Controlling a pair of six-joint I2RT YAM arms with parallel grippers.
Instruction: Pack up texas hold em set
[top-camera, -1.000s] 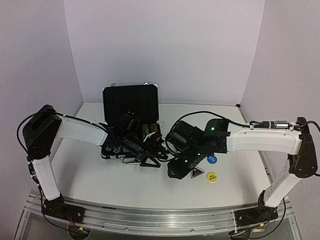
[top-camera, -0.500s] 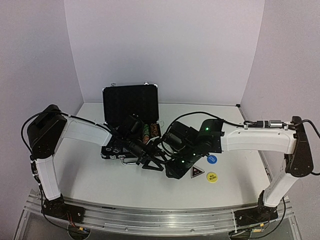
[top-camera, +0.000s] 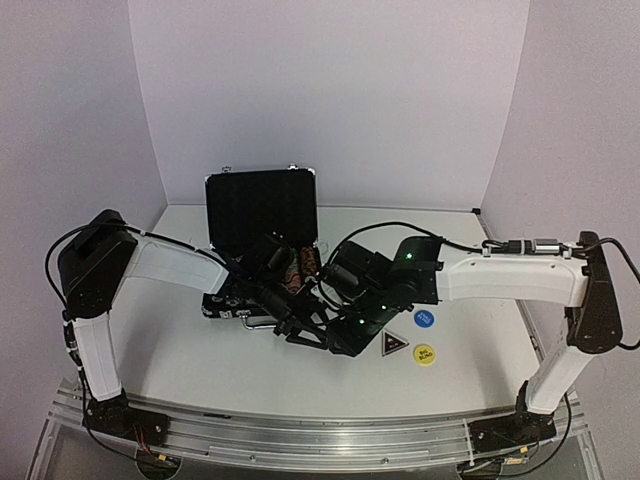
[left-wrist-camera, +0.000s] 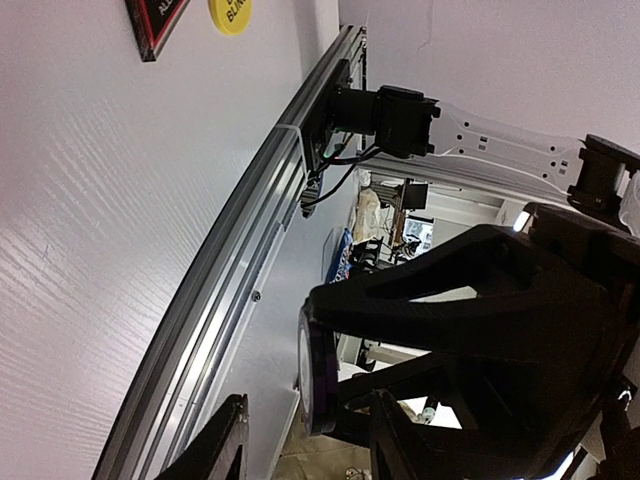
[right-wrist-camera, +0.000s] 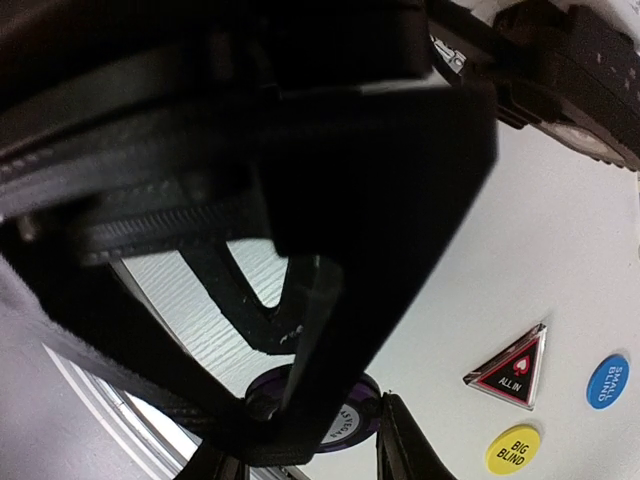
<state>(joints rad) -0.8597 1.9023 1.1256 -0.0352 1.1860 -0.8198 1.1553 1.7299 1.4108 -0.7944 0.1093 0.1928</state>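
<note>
Jaws of the right gripper (right-wrist-camera: 300, 447) clamp a purple poker chip (right-wrist-camera: 322, 414), lower centre; the left gripper (left-wrist-camera: 308, 422), jaws half-open, should straddle it squarely.

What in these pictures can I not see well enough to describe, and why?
- Top view: the case is mostly hidden below its lid by the left arm and right arm; contents unreadable.
- Right wrist view: a blurred black shape covers most; the purple chip shows only partly.
- Left wrist view: the top edge cuts off the triangular marker and yellow button.
</note>
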